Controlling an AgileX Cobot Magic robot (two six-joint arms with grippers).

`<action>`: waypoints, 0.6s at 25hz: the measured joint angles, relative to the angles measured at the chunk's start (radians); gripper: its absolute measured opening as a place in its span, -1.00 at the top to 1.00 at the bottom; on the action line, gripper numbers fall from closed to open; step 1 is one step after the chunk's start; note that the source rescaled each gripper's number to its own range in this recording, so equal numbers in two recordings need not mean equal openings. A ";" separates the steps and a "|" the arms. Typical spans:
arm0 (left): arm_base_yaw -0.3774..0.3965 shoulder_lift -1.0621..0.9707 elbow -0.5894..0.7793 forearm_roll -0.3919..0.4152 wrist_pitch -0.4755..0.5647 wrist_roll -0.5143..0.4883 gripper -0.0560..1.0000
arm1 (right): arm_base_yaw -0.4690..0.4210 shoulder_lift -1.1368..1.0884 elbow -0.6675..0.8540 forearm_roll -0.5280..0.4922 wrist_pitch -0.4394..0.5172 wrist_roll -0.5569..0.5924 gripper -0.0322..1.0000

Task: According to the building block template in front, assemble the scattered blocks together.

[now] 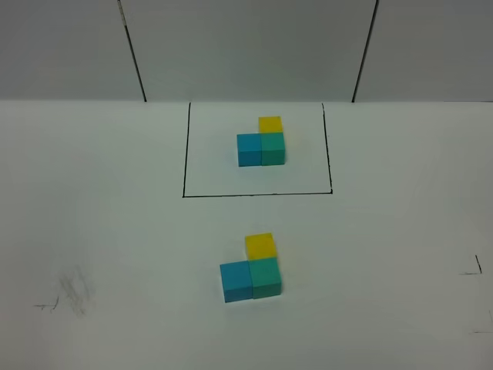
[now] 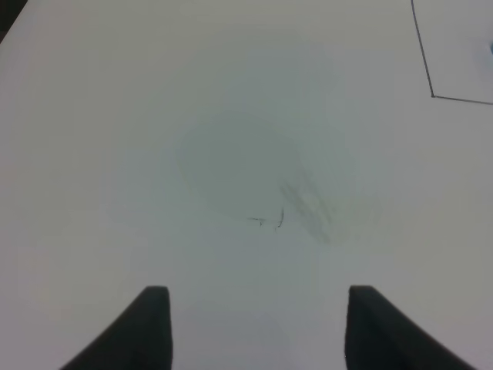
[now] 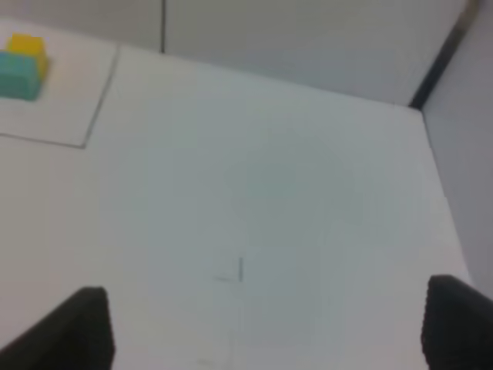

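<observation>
1. No words, numbers, labels or brand names can be read in any view.
2. The table (image 1: 108,231) has only drawn lines: a thin black frame (image 1: 183,154) and small black corner marks (image 1: 471,270).
3. The cubes (image 1: 252,270) are plain colours, with nothing written on them.

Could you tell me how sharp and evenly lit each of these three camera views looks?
Exterior high view: fairly sharp and evenly lit, with soft short shadows beside the scattered blocks and the building block template. Left wrist view: the left gripper fingertips are blurred dark shapes, and the table looks dim and greyish. Right wrist view: soft throughout, the template's cubes smeared.
</observation>
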 joint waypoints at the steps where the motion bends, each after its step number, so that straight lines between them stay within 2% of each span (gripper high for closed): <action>1: 0.000 0.000 0.000 0.000 0.000 0.001 0.62 | 0.025 -0.028 0.038 0.003 -0.015 0.004 -0.35; 7: 0.000 0.000 0.000 0.000 0.000 0.001 0.62 | 0.173 -0.133 0.155 -0.001 -0.045 0.028 -0.35; 15: 0.000 0.000 0.000 0.000 0.000 0.000 0.62 | 0.197 -0.166 0.266 -0.001 -0.011 0.074 -0.35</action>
